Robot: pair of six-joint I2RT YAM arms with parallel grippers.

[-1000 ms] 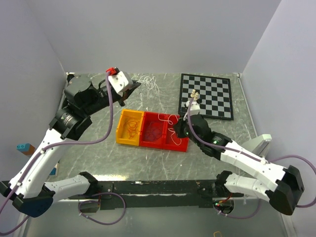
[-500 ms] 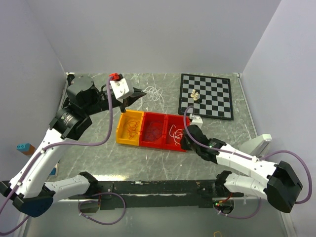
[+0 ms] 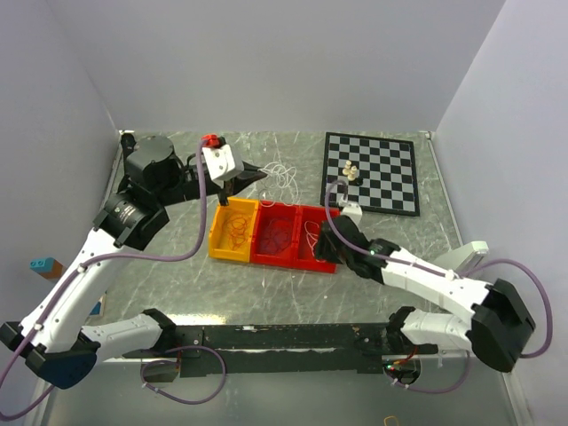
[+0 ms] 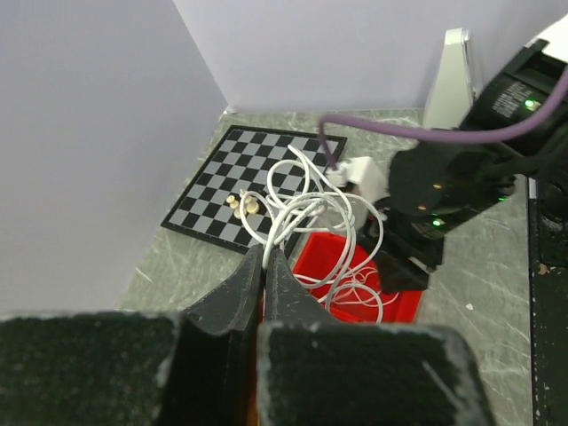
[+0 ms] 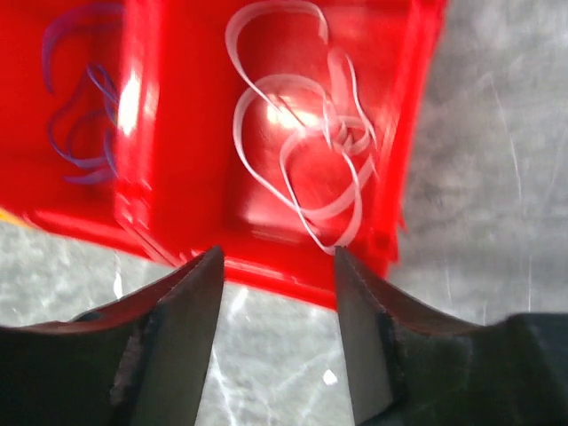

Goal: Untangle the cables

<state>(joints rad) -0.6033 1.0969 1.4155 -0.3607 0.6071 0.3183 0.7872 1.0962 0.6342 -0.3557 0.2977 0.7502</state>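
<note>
Bins on the grey marbled table point(image 3: 177, 266): three in a row, walls touching. That is one yellow plastic bin point(image 3: 214, 240) at the left end, then a middle red compartment point(image 3: 271, 259) and a right red compartment point(image 5: 195, 177). Cables, four bunches counted, all thin and curly. One orange-red cable point(image 3: 234, 229) is curled inside the yellow plastic bin. One dark purple cable point(image 5: 80, 115) lies in the middle red compartment. One white cable coil point(image 5: 297, 160) lies flat in the right red compartment. One more white cable bunch point(image 4: 311, 209) is off the bins, up at the left end effector point(image 4: 264, 257). That end effector is clenched, fingers pressed together on a strand of the white cable bunch, with the loops hanging out ahead of the tips. In the top view it sits beyond the far edge of the bins. Can't tell whether the two white bunches are one wire or two. The right end effector point(image 5: 277, 259) is released, fingers spread with nothing between them. It hovers over the near wall of the right red compartment, just short of the white cable coil. One black-and-white chessboard point(image 3: 382, 182) lies at the far right of the table. A small cluster of pale chess pieces point(image 3: 351, 170) stands on it, too small to count.
</note>
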